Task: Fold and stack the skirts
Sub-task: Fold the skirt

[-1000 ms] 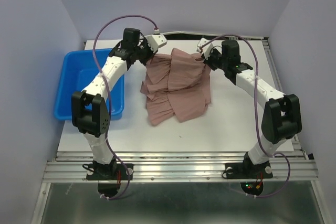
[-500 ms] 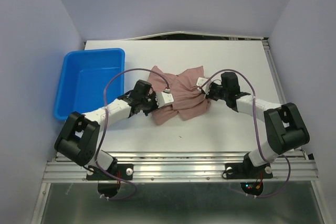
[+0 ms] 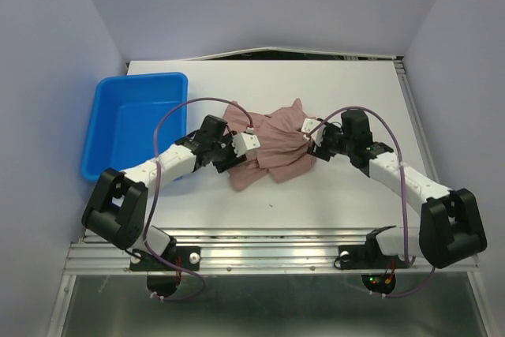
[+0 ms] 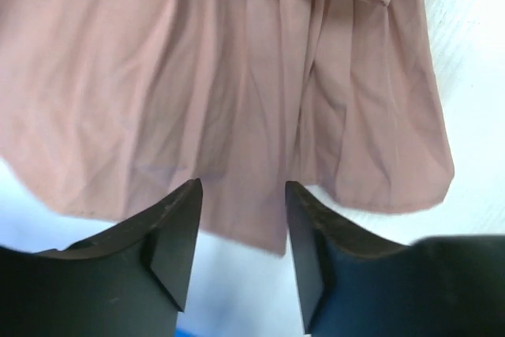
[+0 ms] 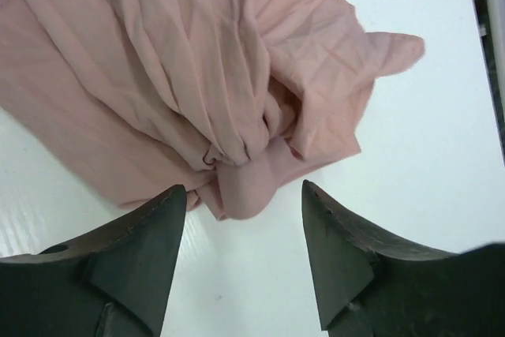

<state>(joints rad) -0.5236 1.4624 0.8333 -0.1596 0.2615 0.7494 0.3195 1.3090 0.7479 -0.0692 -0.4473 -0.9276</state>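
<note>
Light even and diffuse, from overhead. Top view bright, colours clean; white table [image 3: 339,187] near washed out, side walls [image 3: 47,76] a shade dimmer. Faint soft shadow along near edge of skirt [image 3: 272,147]. Left wrist view: left gripper [image 4: 241,195] near-black, little surface detail, edges slightly soft; skirt folds blurred on the left, sharper at centre and right. Right wrist view crisp, table almost blown white

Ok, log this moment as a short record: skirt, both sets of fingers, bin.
skirt: mauve-pink skirt, rumpled and loosely doubled over, lying mid-table on the table
left gripper: left gripper has its fingers apart with nothing between them, at the skirt's left edge
right gripper: right gripper has its fingers apart with nothing between them, by the bunched cloth on the skirt's right side
bin: blue bin at the table's left, apart from the skirt
stack: none visible yet
</note>
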